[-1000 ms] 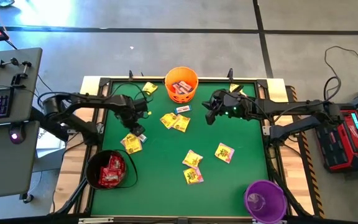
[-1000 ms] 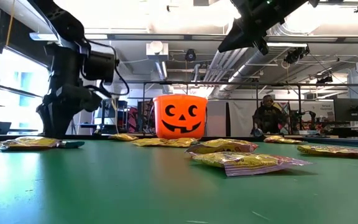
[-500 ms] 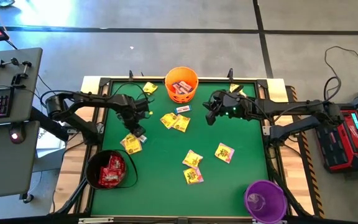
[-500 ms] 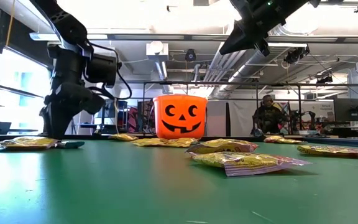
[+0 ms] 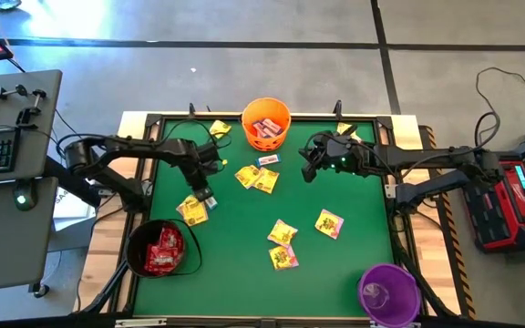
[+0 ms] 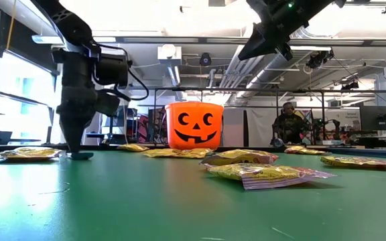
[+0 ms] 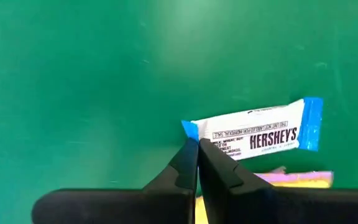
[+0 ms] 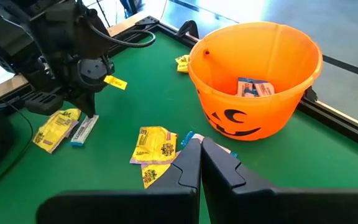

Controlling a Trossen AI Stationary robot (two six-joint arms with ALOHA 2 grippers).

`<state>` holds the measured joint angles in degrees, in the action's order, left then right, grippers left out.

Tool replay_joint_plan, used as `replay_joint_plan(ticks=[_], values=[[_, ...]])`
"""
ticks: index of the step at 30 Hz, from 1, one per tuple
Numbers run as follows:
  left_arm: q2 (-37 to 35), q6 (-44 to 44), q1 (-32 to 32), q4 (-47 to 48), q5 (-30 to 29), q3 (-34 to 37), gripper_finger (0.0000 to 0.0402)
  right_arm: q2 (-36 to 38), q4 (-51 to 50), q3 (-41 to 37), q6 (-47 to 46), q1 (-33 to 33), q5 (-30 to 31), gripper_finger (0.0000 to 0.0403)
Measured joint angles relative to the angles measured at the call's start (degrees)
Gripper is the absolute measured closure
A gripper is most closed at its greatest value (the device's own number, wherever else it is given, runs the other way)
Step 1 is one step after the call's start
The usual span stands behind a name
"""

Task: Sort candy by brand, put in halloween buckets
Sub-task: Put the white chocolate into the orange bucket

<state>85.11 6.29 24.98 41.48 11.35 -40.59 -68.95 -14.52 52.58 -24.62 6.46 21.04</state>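
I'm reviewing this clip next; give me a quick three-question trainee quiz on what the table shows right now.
1. True or false: the black bucket holds red candy.
2. Which bucket looks empty? A) orange bucket B) purple bucket C) the black one
3. Fill in: the left gripper, fingers together, has its tips at the blue end of a white ______ bar.

Key
1. True: red packets fill it.
2. B: no candy shows inside it, while the orange one holds white-and-blue packets.
3. Hershey's, lying on the green table beside a yellow packet. The right gripper hangs, fingers together, near the orange bucket.
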Motion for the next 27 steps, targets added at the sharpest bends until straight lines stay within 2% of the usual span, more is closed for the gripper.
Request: replay_joint_plan(ticks=[4, 12, 17, 21, 27], values=[[-2.8, -0.3, 0.9, 0.1, -1.7, -2.2, 0.0401, 0.0, 0.0, 0.0, 0.0, 0.0, 0.1, 0.0402], [-7.1, -2.0, 3.5, 0.4, 0.7, -5.6, 0.0401, 0.0, 0.0, 0.0, 0.2, 0.0, 0.2, 0.0402], [-9.2, -1.9, 3.7, -2.1, 1.5, -7.4, 0.0401, -0.3, 0.5, 0.0, -6.5, 1.1, -3.1, 0.0399], [-9.6, -0.7, 3.7, -5.7, 1.6, -9.4, 0.0401, -2.0, 4.5, 0.0, -11.6, 2.4, -9.2, 0.0371], [-9.7, -0.2, 3.0, -12.1, -0.3, -12.3, 0.0401, -7.2, 14.7, 0.5, -20.0, 4.5, -17.9, 0.0295]])
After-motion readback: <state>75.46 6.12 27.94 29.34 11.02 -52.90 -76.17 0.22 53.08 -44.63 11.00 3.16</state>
